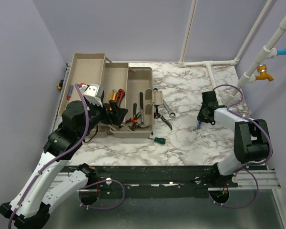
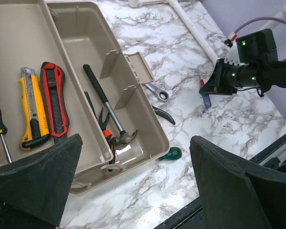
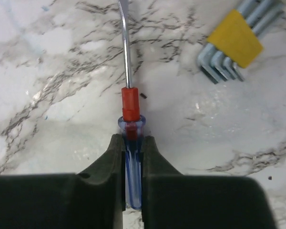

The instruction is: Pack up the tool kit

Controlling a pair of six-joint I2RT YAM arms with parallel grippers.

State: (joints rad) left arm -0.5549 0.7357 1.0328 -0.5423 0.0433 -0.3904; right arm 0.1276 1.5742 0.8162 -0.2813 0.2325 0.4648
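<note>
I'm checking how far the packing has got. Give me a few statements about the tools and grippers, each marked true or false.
1. The right gripper is shut on a blue-handled screwdriver. True.
2. The left gripper holds the hammer. False: it is open and empty; the hammer lies in the toolbox.
3. The wrench lies inside the toolbox. False: it lies on the table beside it.
4. A yellow knife and a red knife lie side by side in the toolbox. True.

The marble table [image 1: 190, 138] carries an open beige toolbox [image 1: 140, 78], a wrench [image 2: 157, 91], black-handled pliers [image 2: 164, 116], a green-handled screwdriver [image 2: 170, 154] and hex keys [image 3: 233, 40].
</note>
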